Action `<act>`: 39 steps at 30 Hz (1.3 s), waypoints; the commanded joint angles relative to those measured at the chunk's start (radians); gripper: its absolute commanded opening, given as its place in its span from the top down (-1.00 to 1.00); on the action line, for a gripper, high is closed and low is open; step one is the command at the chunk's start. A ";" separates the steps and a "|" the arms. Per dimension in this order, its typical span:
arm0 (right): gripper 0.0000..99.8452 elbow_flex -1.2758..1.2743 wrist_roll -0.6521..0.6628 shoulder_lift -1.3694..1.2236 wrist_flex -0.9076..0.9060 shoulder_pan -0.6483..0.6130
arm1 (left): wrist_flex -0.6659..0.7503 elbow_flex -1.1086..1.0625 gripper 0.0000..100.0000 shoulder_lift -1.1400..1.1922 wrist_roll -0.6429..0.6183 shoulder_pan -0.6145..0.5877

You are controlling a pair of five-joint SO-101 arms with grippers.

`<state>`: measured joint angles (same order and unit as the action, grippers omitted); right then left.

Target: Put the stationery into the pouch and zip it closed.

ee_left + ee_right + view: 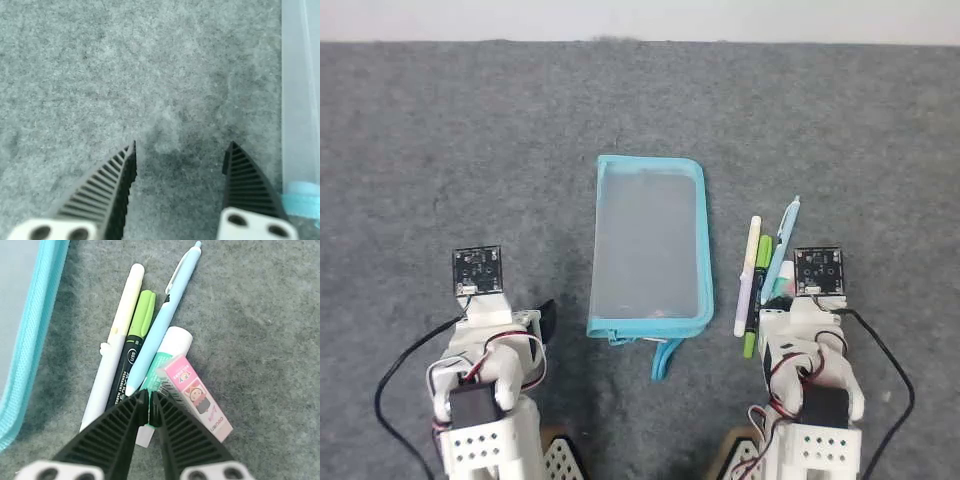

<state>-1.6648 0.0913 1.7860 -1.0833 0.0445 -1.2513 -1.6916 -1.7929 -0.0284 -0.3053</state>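
A translucent pouch [650, 250] with teal edging lies flat at the table's middle, its teal strap [665, 358] trailing from the near end. To its right lie a white pen [748, 275], a green marker [757, 295] and a light blue pen [784, 243]. In the right wrist view the white pen [117, 335], green marker [138, 330], blue pen [170, 305], a glue stick [176, 342] and a pink eraser [200, 400] are bunched together. My right gripper [150, 394] hangs shut just above them, holding nothing. My left gripper [183, 146] stands open over bare mat, left of the pouch's edge [300, 100].
Grey felt mat [470, 150] covers the whole table. Both arm bases sit at the near edge, the left arm [485, 340] and the right arm [810, 340]. The pouch's teal side [35, 325] runs close beside the white pen.
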 commanded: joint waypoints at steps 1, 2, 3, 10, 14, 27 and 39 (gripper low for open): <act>0.98 -0.018 0.008 0.024 -0.007 -0.002 | -0.006 0.005 0.47 -0.020 -0.015 -0.003; 0.98 -0.018 0.008 0.024 -0.007 -0.002 | -0.006 0.005 0.47 -0.020 -0.015 -0.003; 0.98 -0.018 0.008 0.024 -0.007 -0.002 | -0.006 0.005 0.47 -0.020 -0.015 -0.003; 0.98 -0.018 0.008 0.024 -0.007 -0.002 | -0.006 0.005 0.47 -0.020 -0.015 -0.003; 0.98 -0.018 0.008 0.024 -0.007 -0.002 | -0.006 0.005 0.47 -0.020 -0.017 -0.002; 0.97 -0.018 0.003 0.028 0.005 -0.005 | -0.006 0.005 0.47 -0.020 -0.014 -0.006; 0.97 0.081 0.394 0.022 0.097 0.225 | -0.006 0.005 0.47 -0.020 -0.014 -0.006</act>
<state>-1.6602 0.2539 1.7860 -1.0081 0.1703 -1.2513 -1.6916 -1.7929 -0.0284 -0.3053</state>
